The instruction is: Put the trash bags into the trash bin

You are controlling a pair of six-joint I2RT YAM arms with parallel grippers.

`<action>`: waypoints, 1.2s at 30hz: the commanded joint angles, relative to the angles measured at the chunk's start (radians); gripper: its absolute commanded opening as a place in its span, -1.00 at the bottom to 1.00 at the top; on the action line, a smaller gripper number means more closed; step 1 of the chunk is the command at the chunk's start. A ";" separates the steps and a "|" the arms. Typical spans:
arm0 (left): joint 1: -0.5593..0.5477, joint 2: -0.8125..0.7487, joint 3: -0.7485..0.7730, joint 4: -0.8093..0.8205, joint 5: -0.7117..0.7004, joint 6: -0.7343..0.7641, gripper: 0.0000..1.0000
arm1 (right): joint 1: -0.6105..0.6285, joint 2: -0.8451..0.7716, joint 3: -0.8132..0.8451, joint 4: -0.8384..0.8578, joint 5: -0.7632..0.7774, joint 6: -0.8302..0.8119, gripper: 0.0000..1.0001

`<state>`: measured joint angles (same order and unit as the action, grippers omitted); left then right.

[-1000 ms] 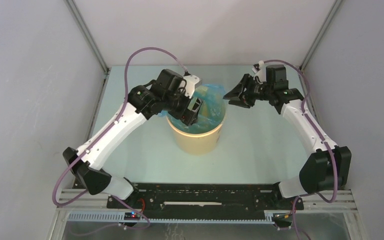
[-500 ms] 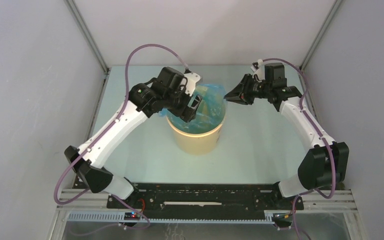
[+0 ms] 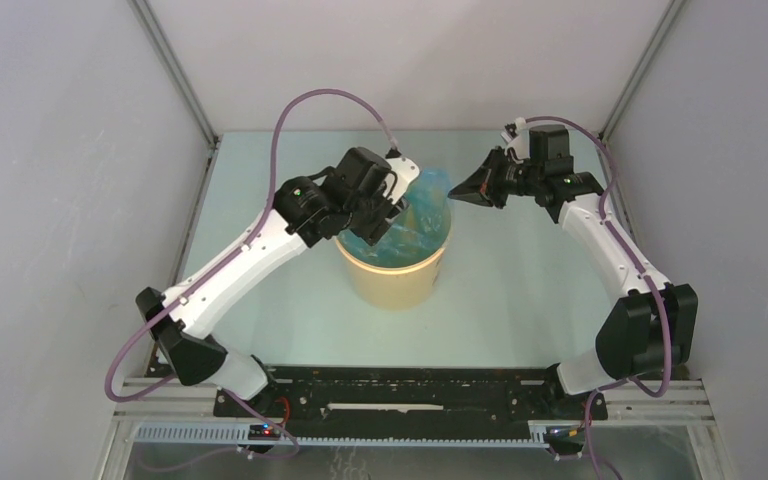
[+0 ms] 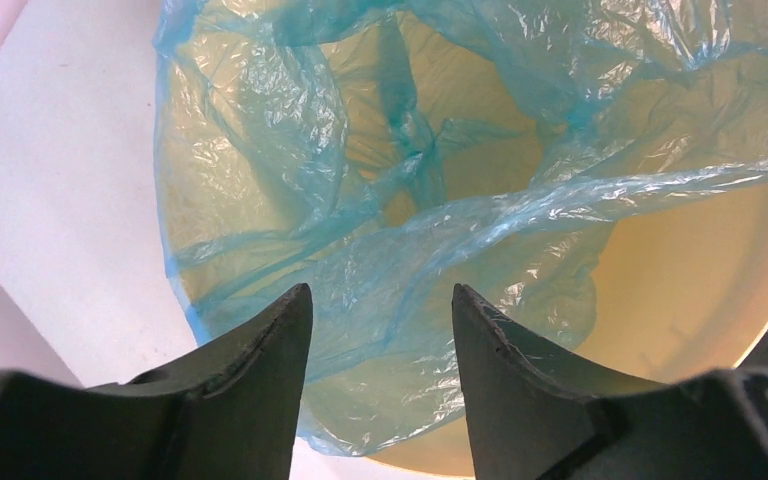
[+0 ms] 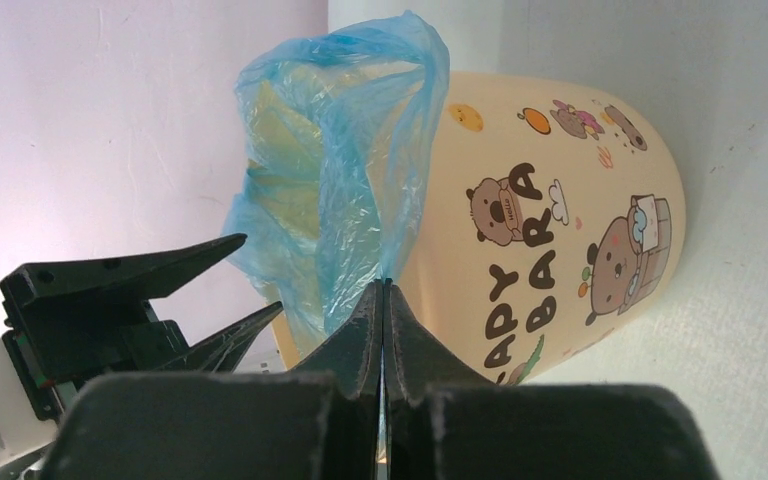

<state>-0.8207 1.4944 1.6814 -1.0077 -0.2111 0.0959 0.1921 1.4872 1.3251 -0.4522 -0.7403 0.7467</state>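
Blue bag [image 3: 410, 225] in bin [image 3: 400, 285] | left end effector [image 4: 380, 292] open above | right end effector [image 5: 383, 285] pinching its edge

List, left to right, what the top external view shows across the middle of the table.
Left arm's white forearm → trash bin → right gripper → right arm's white forearm. The left gripper and trash bag are skipped: both overlap the bin.

Crumpled light-blue trash bag [image 4: 390, 260] sits in the upright tan trash bin [image 3: 395, 285]; part drapes over its rim.
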 commanded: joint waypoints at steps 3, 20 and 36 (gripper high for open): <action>-0.035 -0.010 -0.022 0.017 -0.073 0.069 0.12 | 0.000 -0.017 0.037 0.061 -0.027 0.049 -1.00; -0.089 -0.029 -0.043 0.066 -0.231 0.112 -0.86 | -0.002 -0.030 0.041 0.081 -0.038 0.097 -1.00; -0.263 -0.196 -0.057 -0.106 0.056 -0.244 -0.99 | -0.031 -0.095 0.041 -0.075 -0.039 0.035 -1.00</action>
<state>-1.0542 1.3418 1.6794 -1.1065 -0.2710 -0.0143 0.1654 1.4261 1.3262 -0.4622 -0.7696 0.8314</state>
